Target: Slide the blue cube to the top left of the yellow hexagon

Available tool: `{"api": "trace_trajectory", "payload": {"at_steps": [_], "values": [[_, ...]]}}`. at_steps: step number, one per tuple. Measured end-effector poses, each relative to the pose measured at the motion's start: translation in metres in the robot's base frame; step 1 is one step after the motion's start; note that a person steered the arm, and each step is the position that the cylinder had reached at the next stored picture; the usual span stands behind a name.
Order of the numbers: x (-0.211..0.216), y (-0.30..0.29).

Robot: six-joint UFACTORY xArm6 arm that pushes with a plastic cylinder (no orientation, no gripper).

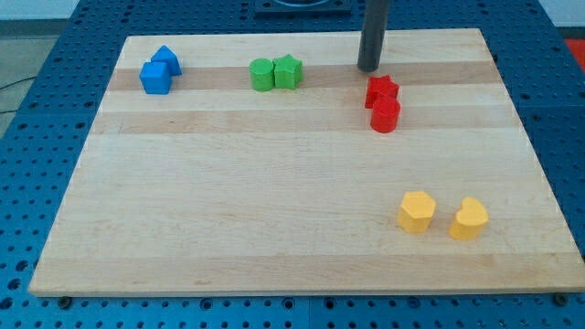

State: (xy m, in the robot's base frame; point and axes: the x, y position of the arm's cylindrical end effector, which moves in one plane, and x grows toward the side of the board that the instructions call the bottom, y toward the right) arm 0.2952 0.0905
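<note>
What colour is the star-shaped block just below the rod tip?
Red. The red star sits just below my tip, touching another red block; camera view.

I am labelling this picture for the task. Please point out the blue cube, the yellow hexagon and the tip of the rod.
blue cube (155,79), camera view, on its front face.
yellow hexagon (417,209), camera view, on its top face.
my tip (368,68), camera view, at the rod's very end, just above the red blocks.

a lab or robotics test bench, by the look of it. a pale wooden board (292,210) lies on a blue perforated metal table (37,110), its grid of mounting holes showing all round.
</note>
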Motion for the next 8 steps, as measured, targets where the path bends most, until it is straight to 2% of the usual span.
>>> {"api": "trace_trajectory", "payload": {"at_steps": [1,2,3,4,5,6,8], "values": [[-0.03,-0.053],[-0.086,-0.116],[-0.086,-0.258],[-0.069,-0.312],[-0.018,-0.331],[0.042,-0.331],[0.121,-0.317]]}}
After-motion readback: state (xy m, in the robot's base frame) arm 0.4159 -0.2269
